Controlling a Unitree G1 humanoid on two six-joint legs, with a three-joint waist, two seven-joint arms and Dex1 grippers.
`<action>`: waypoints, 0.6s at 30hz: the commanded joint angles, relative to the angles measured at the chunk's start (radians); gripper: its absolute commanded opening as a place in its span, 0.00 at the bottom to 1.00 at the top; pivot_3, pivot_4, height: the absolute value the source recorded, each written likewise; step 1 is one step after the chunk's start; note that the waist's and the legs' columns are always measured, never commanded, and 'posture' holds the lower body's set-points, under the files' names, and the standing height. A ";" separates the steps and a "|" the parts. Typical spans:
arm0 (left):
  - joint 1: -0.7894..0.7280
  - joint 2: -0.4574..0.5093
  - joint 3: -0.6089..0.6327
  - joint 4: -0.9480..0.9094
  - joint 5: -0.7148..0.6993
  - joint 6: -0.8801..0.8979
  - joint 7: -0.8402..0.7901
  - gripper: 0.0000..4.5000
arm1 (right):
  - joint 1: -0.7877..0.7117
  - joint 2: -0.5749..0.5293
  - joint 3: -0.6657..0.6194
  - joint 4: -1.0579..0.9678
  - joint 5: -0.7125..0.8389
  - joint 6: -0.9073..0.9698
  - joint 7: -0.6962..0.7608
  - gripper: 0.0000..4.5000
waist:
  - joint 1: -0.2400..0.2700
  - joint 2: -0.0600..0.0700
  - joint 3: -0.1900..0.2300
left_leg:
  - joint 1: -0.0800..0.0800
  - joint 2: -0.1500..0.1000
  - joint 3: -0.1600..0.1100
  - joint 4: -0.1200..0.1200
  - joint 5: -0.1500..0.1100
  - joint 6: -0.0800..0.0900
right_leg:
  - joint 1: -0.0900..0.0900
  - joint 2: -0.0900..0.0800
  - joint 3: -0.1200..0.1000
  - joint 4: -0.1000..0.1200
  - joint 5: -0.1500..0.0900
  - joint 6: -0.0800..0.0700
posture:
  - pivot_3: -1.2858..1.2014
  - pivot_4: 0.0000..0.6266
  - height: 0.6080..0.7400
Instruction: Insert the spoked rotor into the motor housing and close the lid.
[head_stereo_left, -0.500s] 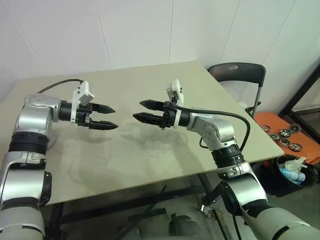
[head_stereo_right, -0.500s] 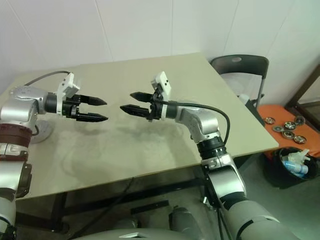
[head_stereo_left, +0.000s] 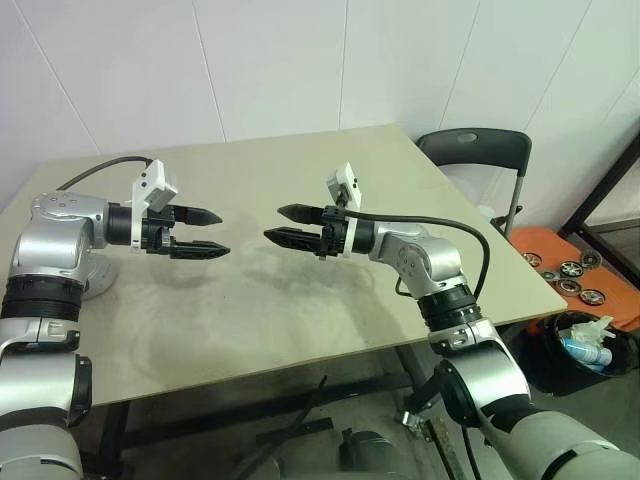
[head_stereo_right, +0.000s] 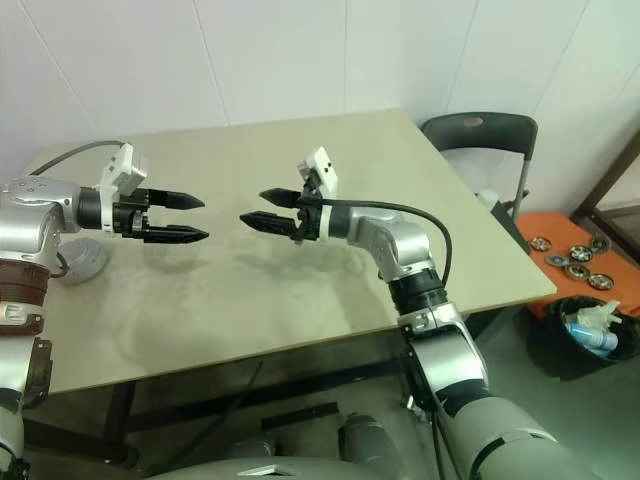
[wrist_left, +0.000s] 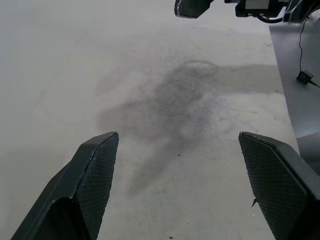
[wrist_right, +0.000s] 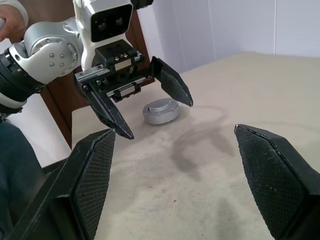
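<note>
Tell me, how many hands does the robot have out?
2. The left hand is over the table's left side; the right hand faces it near the middle, both open.

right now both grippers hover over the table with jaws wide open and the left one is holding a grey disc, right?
Not quite. The left gripper holds nothing: the left wrist view shows bare table between its open jaws. The grey disc lies on the table behind that gripper, as the right wrist view shows. The rest holds: the right gripper also hovers over the table, jaws wide open.
</note>
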 joint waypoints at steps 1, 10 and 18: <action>0.002 0.012 0.028 -0.031 -0.023 0.000 0.006 0.91 | -0.024 -0.005 -0.014 -0.037 0.011 -0.003 0.011 0.89 | 0.000 0.000 0.000 | 0.000 0.000 0.000 0.000 0.000 0.000 | 0.000 0.000 0.000 0.000 0.000 0.000 | 0.52 0.00 1.00; 0.114 0.017 0.068 -0.141 -0.072 0.040 0.060 0.91 | -0.032 -0.021 -0.009 -0.041 0.017 0.017 0.049 0.89 | 0.000 0.000 0.000 | 0.000 0.001 0.000 0.000 0.000 0.000 | 0.000 0.000 0.001 0.000 0.000 0.000 | 0.52 0.00 1.00; 0.256 0.017 0.144 -0.299 -0.142 0.117 0.155 0.91 | -0.066 -0.017 0.009 -0.034 0.022 0.068 0.094 0.89 | -0.002 0.000 0.000 | 0.000 0.001 0.000 0.000 0.000 0.000 | 0.000 -0.001 0.001 0.000 0.000 0.000 | 0.52 0.00 1.00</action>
